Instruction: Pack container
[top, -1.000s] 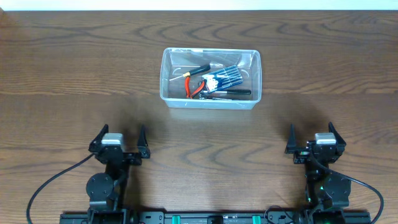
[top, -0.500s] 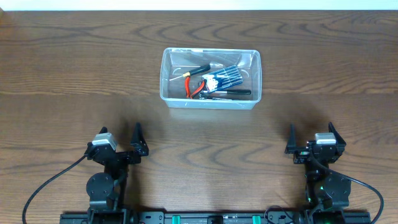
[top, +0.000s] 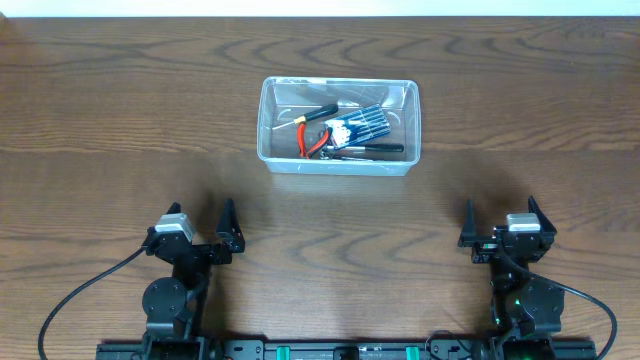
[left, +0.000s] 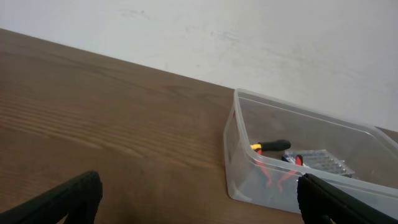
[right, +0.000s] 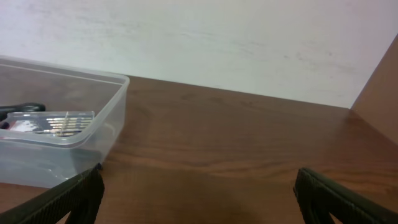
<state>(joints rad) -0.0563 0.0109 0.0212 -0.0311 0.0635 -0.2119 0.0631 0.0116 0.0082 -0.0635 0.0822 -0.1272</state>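
Observation:
The clear plastic container (top: 338, 126) sits at the table's middle back. It holds red-handled pliers (top: 312, 141), a yellow-and-black screwdriver (top: 318, 113), a blue pack of bits (top: 360, 125) and a black tool (top: 372, 150). My left gripper (top: 195, 222) is open and empty at the front left, well short of the container. My right gripper (top: 500, 218) is open and empty at the front right. The container also shows in the left wrist view (left: 311, 155) and in the right wrist view (right: 62, 124).
The brown wooden table (top: 120, 120) spreads around the container. A white wall (left: 249, 37) stands behind the table's far edge. Both arm bases sit at the front edge.
The left gripper swung a little to the left and then back toward straight. The right arm and the container have not moved.

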